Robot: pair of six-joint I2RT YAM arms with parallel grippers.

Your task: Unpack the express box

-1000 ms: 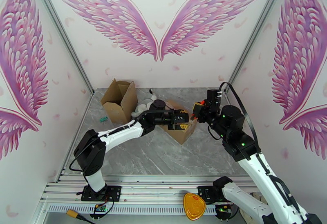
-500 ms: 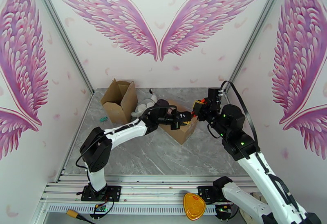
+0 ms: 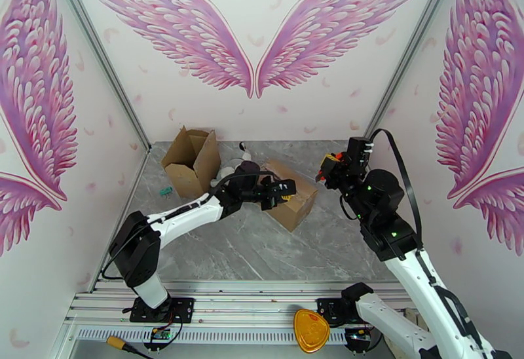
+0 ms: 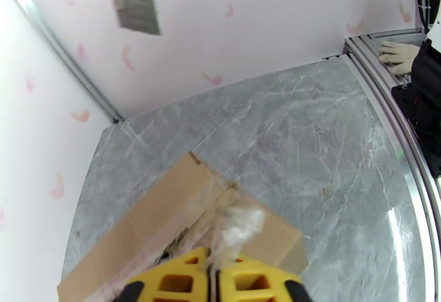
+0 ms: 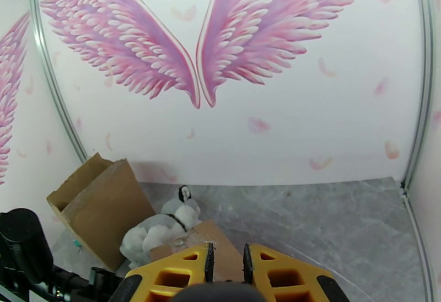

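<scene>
Tape of clear, crumpled plastic (image 4: 236, 227) is what my left gripper (image 4: 214, 269) has between its yellow fingers, which are pressed together on the thin strand. The strand rises from the seam of the closed brown cardboard box (image 3: 299, 208), the express box of the task. This box lies tilted in the middle of the grey marble table (image 3: 262, 252), with its flaps shut along the taped seam. I judge that the left arm lies low across the near-left side of the box so that the pull goes along the seam and not against it. The right gripper (image 5: 227, 251) hangs above and to the right of the box, apart from it, probably to leave room for the peeling. Its fingers stand close with a narrow slit, and I cannot tell if they grip anything. To the left of the box and behind it I see an open brown cardboard carton (image 3: 193, 157) standing upright, and between the two a white plush toy (image 3: 228, 171) lies on the table. The unpacking is at its beginning, I think. The light box may slide or lift with the tape, because nothing holds it down.
</scene>
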